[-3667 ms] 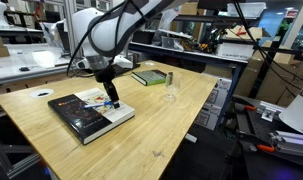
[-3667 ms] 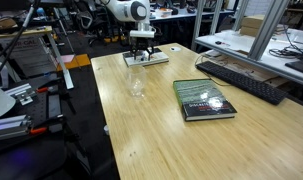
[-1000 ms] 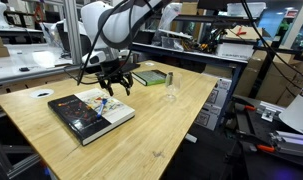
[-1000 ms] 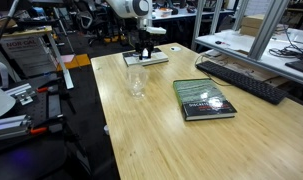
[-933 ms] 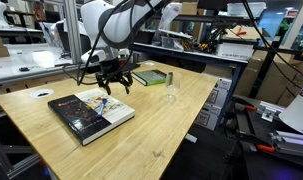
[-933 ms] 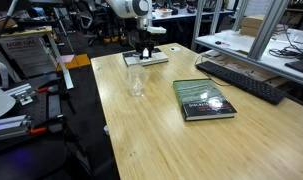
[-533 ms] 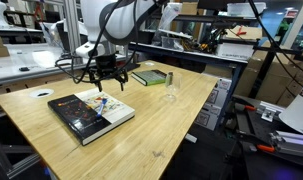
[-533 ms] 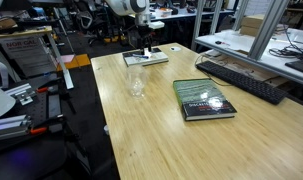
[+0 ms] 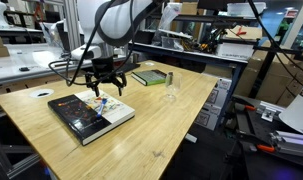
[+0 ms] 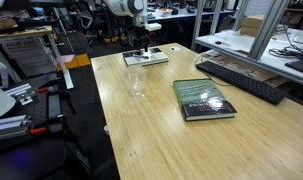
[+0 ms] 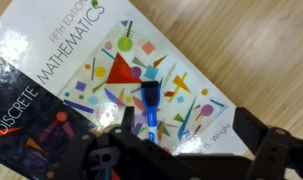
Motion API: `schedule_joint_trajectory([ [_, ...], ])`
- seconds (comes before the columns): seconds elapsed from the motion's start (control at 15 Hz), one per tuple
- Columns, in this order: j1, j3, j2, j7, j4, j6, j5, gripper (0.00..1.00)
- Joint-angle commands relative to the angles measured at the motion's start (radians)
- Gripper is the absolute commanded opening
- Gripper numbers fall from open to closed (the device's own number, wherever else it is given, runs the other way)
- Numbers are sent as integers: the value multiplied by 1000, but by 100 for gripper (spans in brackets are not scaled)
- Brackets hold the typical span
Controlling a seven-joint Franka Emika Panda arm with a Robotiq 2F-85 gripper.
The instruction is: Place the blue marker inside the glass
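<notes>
The blue marker (image 11: 149,112), with a black cap, lies on the cover of the Discrete Mathematics book (image 11: 81,60). Its lower end is hidden behind my gripper's body. My gripper (image 11: 188,118) hangs open and empty a little above that book, with the marker near one finger. In both exterior views the gripper (image 9: 106,86) (image 10: 141,46) hovers over the book (image 9: 88,113) (image 10: 148,59). The clear glass (image 9: 171,95) (image 10: 136,83) stands upright on the wooden table, well apart from the gripper. I can make out the marker in one of the exterior views.
A green book (image 9: 148,76) (image 10: 204,100) lies on the table. The wooden table (image 9: 161,130) ends at edges on all sides. Shelving, cables and a keyboard (image 10: 241,78) surround it.
My gripper has risen off the book since 3.7 s ago. Over the last second it has drifted sideways above the book. The glass and the books have not moved.
</notes>
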State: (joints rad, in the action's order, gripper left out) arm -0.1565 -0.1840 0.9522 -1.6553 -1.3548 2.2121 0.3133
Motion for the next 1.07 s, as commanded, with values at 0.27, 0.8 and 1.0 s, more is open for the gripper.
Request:
schedule_joint_trajectory([
  [0.27, -23, 25, 44, -5, 51, -11, 1, 100],
  [0.8, -26, 38, 111, -10, 148, -20, 0, 52],
  [1.0, -33, 41, 131, -8, 186, -28, 0, 31],
])
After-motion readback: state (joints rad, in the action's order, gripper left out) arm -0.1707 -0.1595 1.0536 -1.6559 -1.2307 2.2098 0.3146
